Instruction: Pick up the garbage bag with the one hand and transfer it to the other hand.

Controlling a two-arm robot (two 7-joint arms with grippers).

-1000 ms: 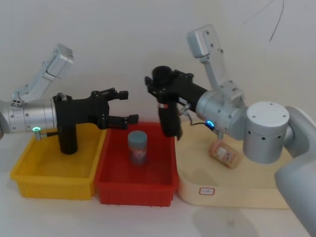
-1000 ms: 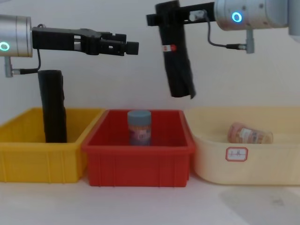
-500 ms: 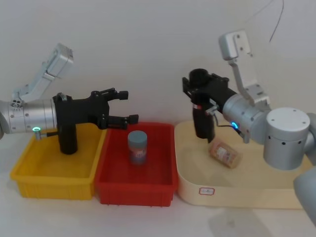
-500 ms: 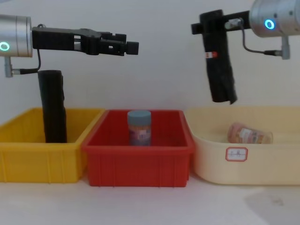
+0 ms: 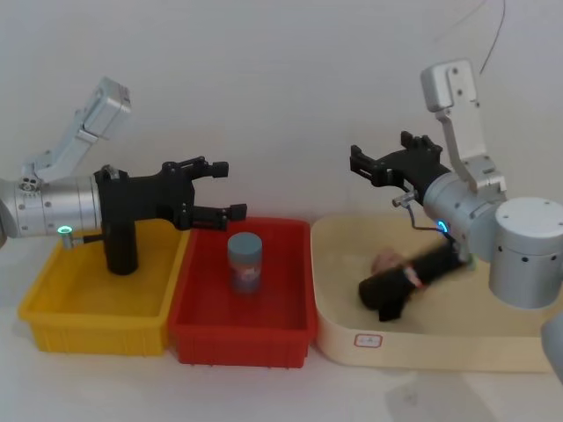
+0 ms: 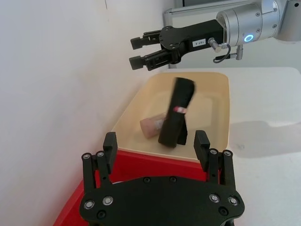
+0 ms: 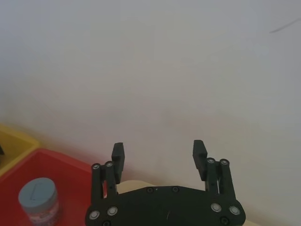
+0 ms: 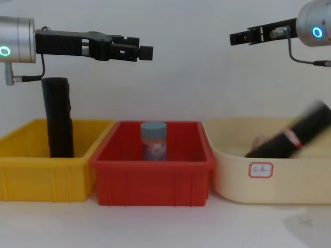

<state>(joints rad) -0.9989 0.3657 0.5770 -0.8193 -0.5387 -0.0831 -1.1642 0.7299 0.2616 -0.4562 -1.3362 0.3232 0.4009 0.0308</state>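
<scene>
The bag (image 5: 410,281) is seen tilted in the cream tub (image 5: 440,338), long axis slanting, below the right gripper (image 5: 369,164), whose jaws are spread empty. The left gripper (image 5: 220,189), also spread, is held well apart, over the red bin.

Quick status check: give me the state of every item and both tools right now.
Garbage bag: released, tilted in the cream tub, on the pink jar.
Right tool: open, empty, above the tub.
Left tool: open, empty, above the bins.
Plain black roll: upright in yellow bin.
Blue jar: upright in red bin.
</scene>
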